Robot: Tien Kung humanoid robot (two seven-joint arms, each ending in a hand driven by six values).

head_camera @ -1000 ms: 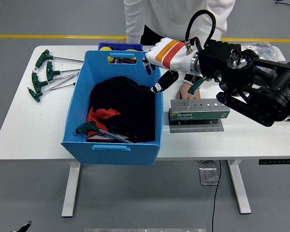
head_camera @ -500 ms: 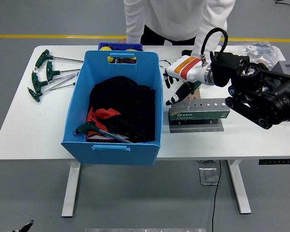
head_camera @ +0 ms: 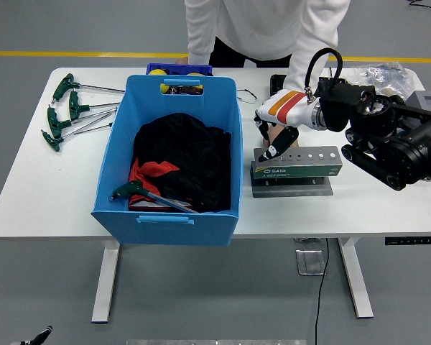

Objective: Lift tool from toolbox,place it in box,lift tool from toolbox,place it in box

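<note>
Item 1, blue box (head_camera: 165, 215): I log it toward the counter's (head_camera: 388, 208) left half, its front wall close to the near edge. Contents: black cloth (head_camera: 183, 154) filling most of the inside, a red piece (head_camera: 149, 171) showing beneath it, and one green-handled T-wrench (head_camera: 133, 190) lying on top near the front left inside corner.

Item 2, toolbox (head_camera: 296, 169): a grey-green holder block just beside the box's right wall, near the counter's middle. Its top has a row of holes; its front label reads "SATA". I cannot tell whether any tool still stands in it where the hand covers the left end.

Item 3, small dark blue bin (head_camera: 178, 70): behind the box at the far edge, holding yellow objects I cannot identify.

Item 4, loose green T-wrenches (head_camera: 68, 111): several, fanned out at the counter's far left corner.

Item 5, right hand (head_camera: 276, 140): white with an orange and red band, over the toolbox's left end, fingers curled downward with dark fingertips (head_camera: 271, 152) at the block's top. I cannot tell whether it has hold of anything.

Item 6, person: standing at the far edge in white sleeves, one hand (head_camera: 276, 135) partly hidden behind the robot's.
</note>
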